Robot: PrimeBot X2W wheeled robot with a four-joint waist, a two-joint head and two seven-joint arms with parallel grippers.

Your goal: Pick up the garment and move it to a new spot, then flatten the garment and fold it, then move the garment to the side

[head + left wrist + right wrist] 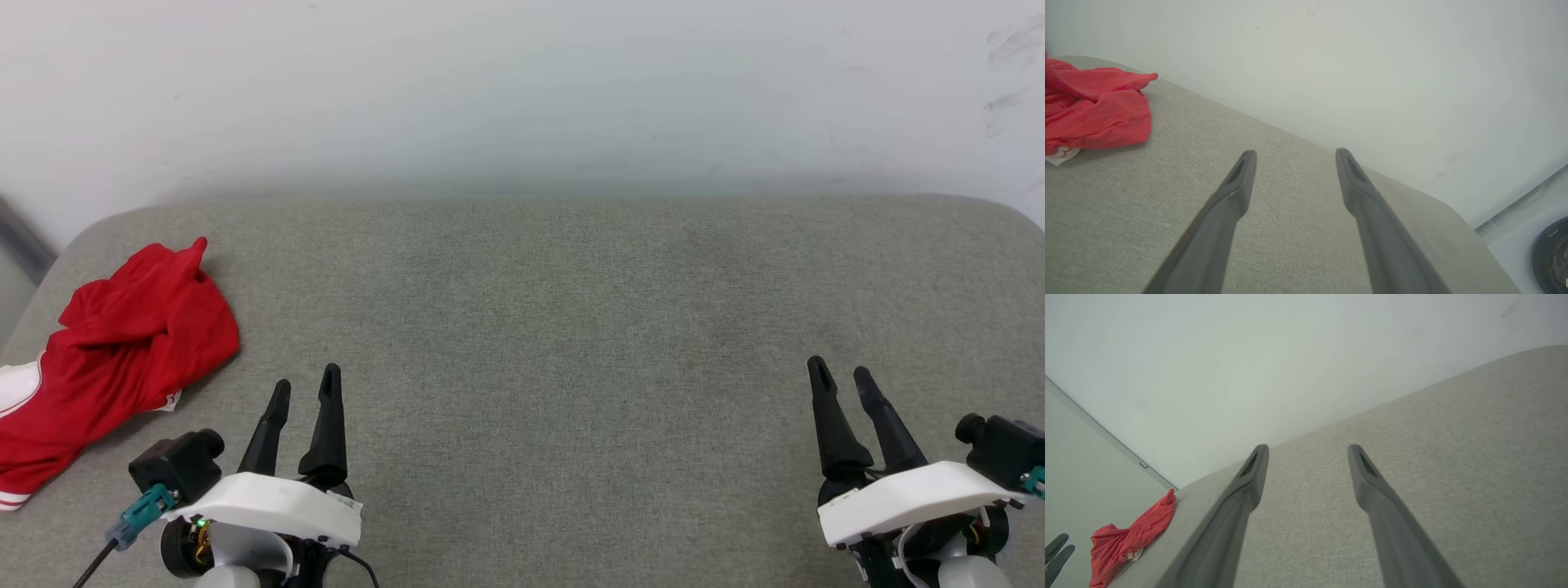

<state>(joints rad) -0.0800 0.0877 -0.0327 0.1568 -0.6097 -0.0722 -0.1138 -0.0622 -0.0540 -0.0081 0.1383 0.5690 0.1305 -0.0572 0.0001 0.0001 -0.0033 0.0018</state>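
My left fingers [328, 408] and right fingers [826, 408] both stand spread wide and empty over the grey desk [571, 327]; the garment [122, 343] lies crumpled at the desk's left edge, seemingly hanging partly over it, near my left fingers but apart from them; if I pinch only a top fold, the rest may slide off the edge; too deep a pinch might snag the desk's cloth cover.

Plain lab-like room: grey fabric table [571, 327] against white wall [522, 82].
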